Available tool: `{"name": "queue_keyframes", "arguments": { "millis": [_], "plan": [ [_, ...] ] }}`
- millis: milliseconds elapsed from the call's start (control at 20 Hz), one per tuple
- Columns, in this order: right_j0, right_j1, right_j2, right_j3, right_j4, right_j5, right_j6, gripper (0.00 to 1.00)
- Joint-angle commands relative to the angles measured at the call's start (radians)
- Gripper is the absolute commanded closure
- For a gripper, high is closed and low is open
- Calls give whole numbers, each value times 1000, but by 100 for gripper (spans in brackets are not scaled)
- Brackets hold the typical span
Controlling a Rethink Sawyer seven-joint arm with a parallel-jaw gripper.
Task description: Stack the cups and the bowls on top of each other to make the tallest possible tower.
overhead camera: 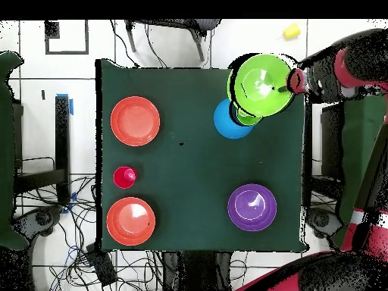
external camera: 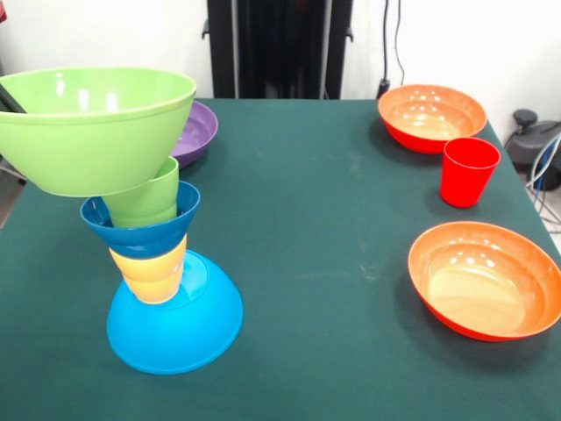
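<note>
A tower point(external camera: 153, 254) of shiny plastic cups and bowls is seen at the near left of the dark green table point(external camera: 316, 263) in the front view. A big light blue round bowl point(external camera: 180, 329) is placed upside down at the bottom. One yellow cup is stacked on it, then a small dark blue bowl point(external camera: 140, 230), then a green cup point(external camera: 149, 203). A big light green bowl point(external camera: 92, 127) is held tilted on top. The whole pile is seen leaning to the left.

The robot's gripper point(overhead camera: 290, 85) is seen at the green bowl's rim in the overhead view. Its fingers are squeezed on the rim.

A purple round bowl point(external camera: 197, 132) is found just behind the tower. Far right, a wide orange bowl point(external camera: 431, 117) is set, with a small red cup point(external camera: 468, 170) near it. A second wide orange bowl point(external camera: 486, 279) is set at the near right, well apart from the tower
</note>
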Motion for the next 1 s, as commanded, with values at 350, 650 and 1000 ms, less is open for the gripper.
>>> {"name": "queue_keyframes", "arguments": {
  "millis": [350,650,1000],
  "plan": [
    [38,-26,-12,77,-3,39,-179,100],
    [41,-24,-15,74,-8,67,-187,100],
    [42,-28,-22,88,-13,85,-191,100]
  ]
}}
